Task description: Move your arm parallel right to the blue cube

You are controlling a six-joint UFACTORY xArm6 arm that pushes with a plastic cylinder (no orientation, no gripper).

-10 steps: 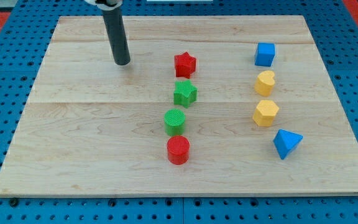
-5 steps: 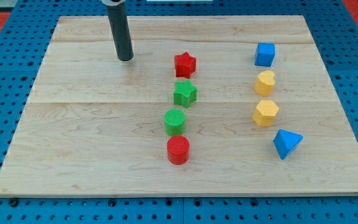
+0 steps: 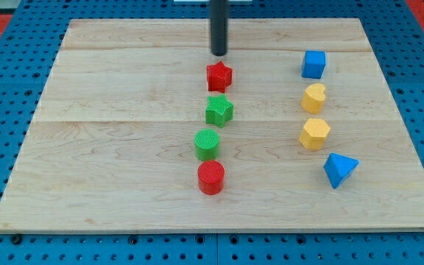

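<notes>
The blue cube [image 3: 313,64] sits at the upper right of the wooden board [image 3: 124,147]. My tip [image 3: 219,53] stands at the view's top centre, just above the red star [image 3: 218,76] and well to the left of the blue cube. The rod rises straight up out of the view's top. My tip touches no block.
Below the red star lie a green star [image 3: 218,110], a green cylinder [image 3: 207,143] and a red cylinder [image 3: 211,177] in a column. Below the blue cube lie a yellow heart-like block [image 3: 313,98], a yellow hexagon [image 3: 314,134] and a blue pyramid-like block [image 3: 339,169].
My tip has moved to the right along the top of the board, from the upper left to above the red star. No block has moved.
</notes>
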